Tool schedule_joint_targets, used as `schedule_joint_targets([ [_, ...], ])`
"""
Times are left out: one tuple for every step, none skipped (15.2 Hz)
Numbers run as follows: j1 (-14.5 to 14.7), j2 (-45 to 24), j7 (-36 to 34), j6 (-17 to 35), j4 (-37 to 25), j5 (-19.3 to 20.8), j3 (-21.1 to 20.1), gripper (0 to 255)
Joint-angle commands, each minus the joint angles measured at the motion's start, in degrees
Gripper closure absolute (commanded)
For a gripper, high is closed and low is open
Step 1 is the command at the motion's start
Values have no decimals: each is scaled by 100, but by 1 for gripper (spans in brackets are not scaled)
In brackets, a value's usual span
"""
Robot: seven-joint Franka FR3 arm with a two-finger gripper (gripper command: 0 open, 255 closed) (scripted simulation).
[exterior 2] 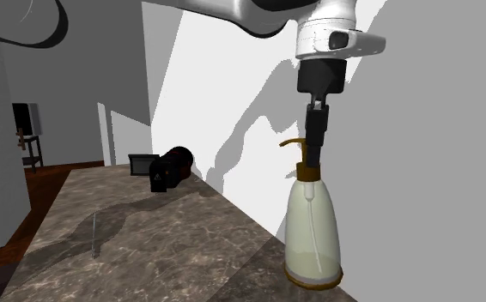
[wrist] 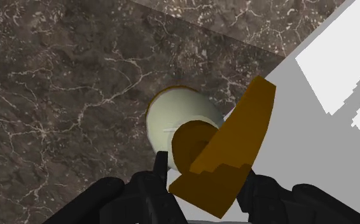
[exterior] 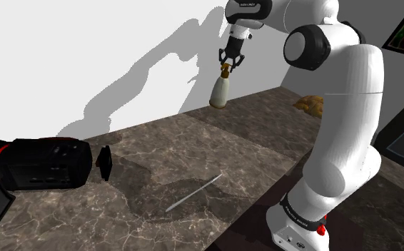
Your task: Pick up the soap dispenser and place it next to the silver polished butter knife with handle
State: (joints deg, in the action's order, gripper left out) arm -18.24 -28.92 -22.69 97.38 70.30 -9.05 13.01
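Gripper [exterior: 226,65] [exterior 2: 314,154] [wrist: 201,168] clamped on the brown pump neck of the soap dispenser [exterior: 220,93] [exterior 2: 312,227] [wrist: 172,114], which is upright directly beneath it, at the counter's [exterior: 229,142] back edge beside the wall. Butter knife [exterior: 193,191] [exterior 2: 93,233] lies well apart, near the front edge, with bare marble between. Black appliance [exterior: 43,164] [exterior 2: 171,167] occupies the far end.

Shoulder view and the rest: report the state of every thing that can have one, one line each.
soap dispenser: upright, clasped at its pump; whether its base is off the counter cannot be told.
end effector: shut on the soap dispenser.
butter knife: lying flat on the counter, untouched, well apart from the soap dispenser.
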Motion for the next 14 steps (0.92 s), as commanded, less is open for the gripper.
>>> schedule_joint_targets([
  [-6, 3, -20, -159, -159, 3, 1, 255],
  [-14, -10, -26, -243, -256, 2, 1, 255],
  [-23, -25, -31, -329, -358, 0, 1, 255],
  [-33, -43, -37, -417, -464, -2, 1, 255],
  [-44, -63, -43, -507, -574, -5, 1, 255],
  [-55, -85, -48, -591, -681, -8, 0, 255],
  [19, 223, -64, -494, -280, 45, 15, 255],
  [88, 512, -85, -418, 81, 98, 30, 255],
  [151, 787, -111, -358, 409, 152, 40, 255],
  [209, 1050, -142, -313, 710, 207, 46, 255],
  [262, 1304, -178, -280, 990, 263, 48, 255],
  [310, 1550, -217, -257, 1250, 318, 46, 255],
  [354, 1790, -260, -245, 1494, 373, 41, 255],
  [395, 2025, -305, -242, 1723, 427, 33, 255],
])
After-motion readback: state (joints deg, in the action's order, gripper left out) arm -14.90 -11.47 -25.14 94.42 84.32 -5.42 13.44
